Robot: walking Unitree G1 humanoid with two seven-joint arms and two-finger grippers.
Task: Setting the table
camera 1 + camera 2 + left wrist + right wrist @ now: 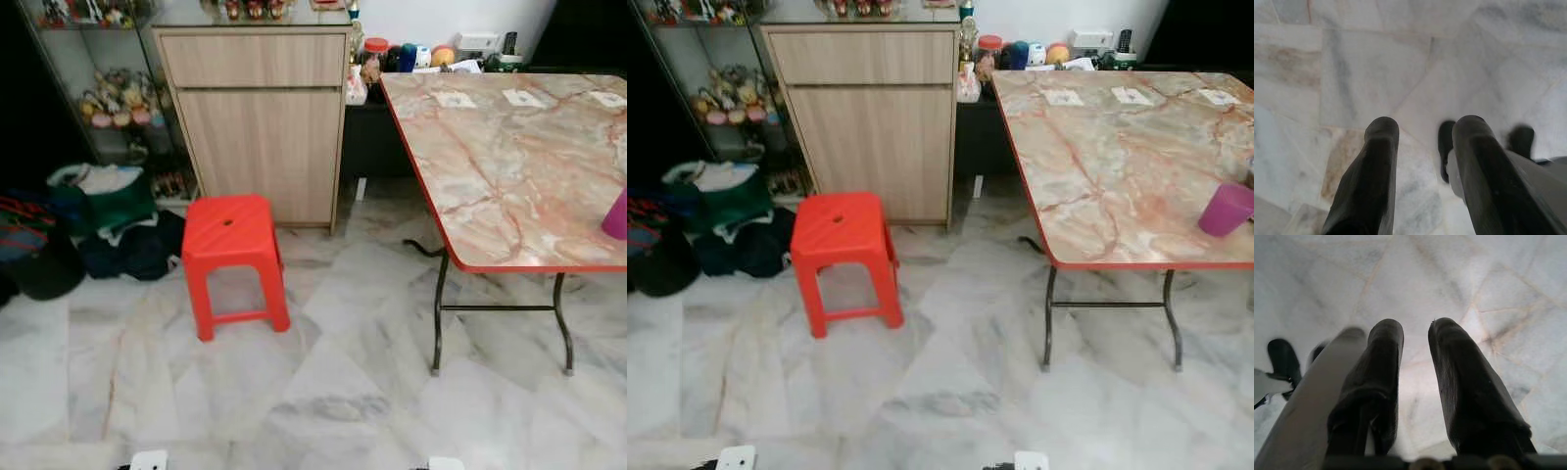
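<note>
Taking the red plastic stool [233, 257] as the marker on the marble floor [323, 392], a heap of dark bags and folded cloth [93, 230] lies to its left, against a glass shelf unit [103, 88] holding small figurines. Directly behind the stool stands a light wooden cabinet [257, 117]. To the right of the stool, well apart from it, is a folding table [1117, 157] with a marbled pink top, a red edge and black metal legs. A purple cup [1225, 209] stands upright on that table near its front edge, far to the stool's right. Three small white cards [1132, 96] lie in a row along the table's far side, and beyond them sits a cluster of jars and containers [411, 57], too small to identify with confidence.

Both arms hang low over the floor in front of the stool. The left gripper [1422, 128] has its fingers parted with bare tile between them, holding nothing. The right gripper [1416, 335] is likewise spread and empty above the tiles.
</note>
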